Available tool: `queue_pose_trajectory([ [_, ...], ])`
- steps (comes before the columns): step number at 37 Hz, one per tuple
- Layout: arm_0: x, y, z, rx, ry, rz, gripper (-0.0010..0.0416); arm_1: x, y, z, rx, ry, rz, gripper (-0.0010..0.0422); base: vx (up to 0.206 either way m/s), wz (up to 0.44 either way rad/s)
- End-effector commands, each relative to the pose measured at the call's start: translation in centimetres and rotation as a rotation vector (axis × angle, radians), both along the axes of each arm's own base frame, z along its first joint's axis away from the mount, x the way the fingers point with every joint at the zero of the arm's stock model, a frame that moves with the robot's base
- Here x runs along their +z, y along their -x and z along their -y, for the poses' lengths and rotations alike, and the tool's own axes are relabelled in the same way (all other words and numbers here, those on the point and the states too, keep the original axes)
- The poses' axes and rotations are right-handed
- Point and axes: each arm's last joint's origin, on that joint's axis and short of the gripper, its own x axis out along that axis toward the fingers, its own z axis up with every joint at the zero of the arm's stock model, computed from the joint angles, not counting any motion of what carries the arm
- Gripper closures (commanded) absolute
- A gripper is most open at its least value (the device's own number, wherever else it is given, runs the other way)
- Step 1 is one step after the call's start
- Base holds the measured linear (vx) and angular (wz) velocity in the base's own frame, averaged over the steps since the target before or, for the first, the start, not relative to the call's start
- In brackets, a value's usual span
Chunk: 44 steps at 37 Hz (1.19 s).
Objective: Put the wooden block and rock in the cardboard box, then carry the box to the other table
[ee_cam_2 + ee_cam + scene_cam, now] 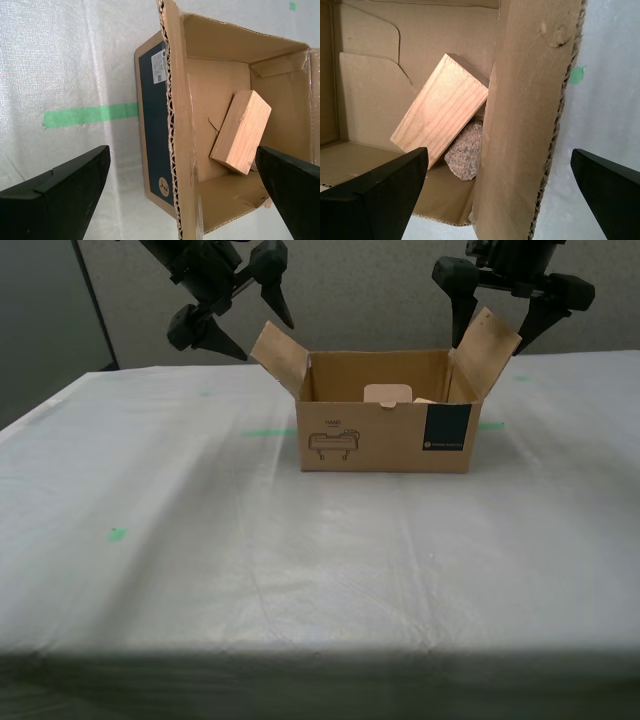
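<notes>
- The cardboard box (385, 430) stands on the other table (200, 570), flaps up, label facing the camera.
- The wooden block (440, 110) lies tilted inside the box; the rock (465, 150) sits just beside it, touching its lower edge.
- My first gripper (497, 192): jaws wide apart, holding nothing. One side flap (530, 120) stands upright between the fingers; block and rock lie on the inner side of that flap.
- My second gripper (182, 192): jaws wide apart, holding nothing. They straddle the other flap (177, 115), one finger over the box interior near the block, the other over the cloth.
</notes>
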Motion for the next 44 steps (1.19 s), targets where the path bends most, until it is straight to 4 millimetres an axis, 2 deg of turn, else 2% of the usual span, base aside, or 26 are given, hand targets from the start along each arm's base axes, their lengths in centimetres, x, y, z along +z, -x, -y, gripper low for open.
queue_pose_trajectory([
  [1,0.0,0.0,0.0,0.001,-0.002,0.001,0.0007,0.0,0.0,0.0,0.003,0.000,0.000,0.0014,0.000,0.000],
  [24,0.0,0.0,0.0,0.001,-0.002,0.003,0.0007,0.1,-0.1,0.0,0.002,0.000,0.010,0.0014,0.000,0.000],
  [36,0.0,0.2,0.0,0.001,0.003,-0.023,0.0007,1.4,0.3,-0.2,-0.017,0.000,0.045,0.0014,0.000,0.000],
  [40,0.5,0.6,0.1,0.001,0.005,-0.034,0.0007,1.9,0.6,-0.3,-0.015,-0.002,0.043,0.0014,0.000,0.000],
  [44,2.0,1.1,0.2,0.001,-0.002,0.003,0.0007,2.6,0.9,-0.5,0.004,-0.030,0.058,0.0014,0.000,0.000],
])
